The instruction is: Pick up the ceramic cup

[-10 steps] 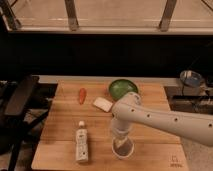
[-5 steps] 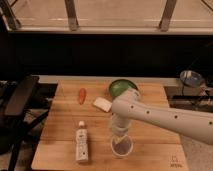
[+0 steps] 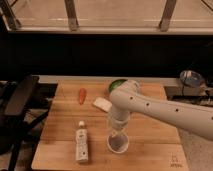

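The ceramic cup [image 3: 118, 144] is small, pale-walled and dark inside. It hangs from my gripper over the front part of the wooden table [image 3: 155, 140]. My white arm comes in from the right and bends down over it. My gripper [image 3: 118, 131] hangs straight above the cup, its tips at or just inside the rim. The green bowl [image 3: 116, 85] sits at the back, mostly hidden behind the arm.
A white bottle [image 3: 81, 145] lies at the front left. A white sponge-like block [image 3: 102, 104] and an orange carrot [image 3: 82, 95] lie in the middle left. A dark chair [image 3: 20, 97] stands left of the table. A metal bowl [image 3: 191, 78] sits at the far right.
The arm has shifted slightly and the gripper has come higher and closed on the cup. The cup has moved with the gripper.
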